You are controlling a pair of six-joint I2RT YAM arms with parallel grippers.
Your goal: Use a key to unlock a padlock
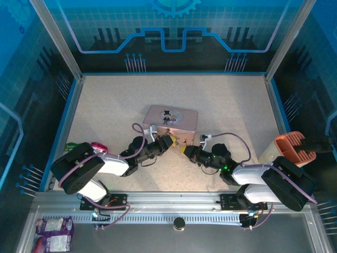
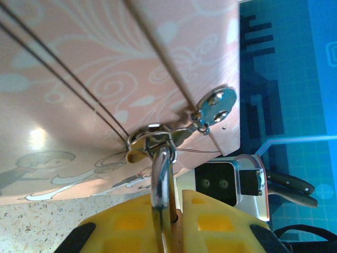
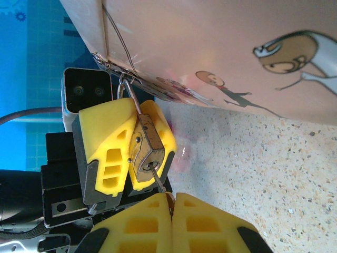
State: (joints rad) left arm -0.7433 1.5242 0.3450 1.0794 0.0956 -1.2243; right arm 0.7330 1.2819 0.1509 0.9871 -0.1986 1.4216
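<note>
Top external view: speckled table (image 1: pixel 231 105) ringed by blue walls (image 1: pixel 105 26). At the pink tin (image 1: pixel 171 117), left gripper (image 1: pixel 168 141) clamps the padlock (image 3: pixel 149 153); right gripper (image 1: pixel 184 150) pinches the key (image 3: pixel 158 178), its tip in the keyhole.

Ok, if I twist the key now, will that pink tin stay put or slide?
Probably slides easily: the pink tin looks thin-walled and light, sitting loose on the smooth table. It is hooked to the padlock, which the left hand grips, so tugs likely drag it. Though tall and boxy, it seems unlikely to tip.
</note>
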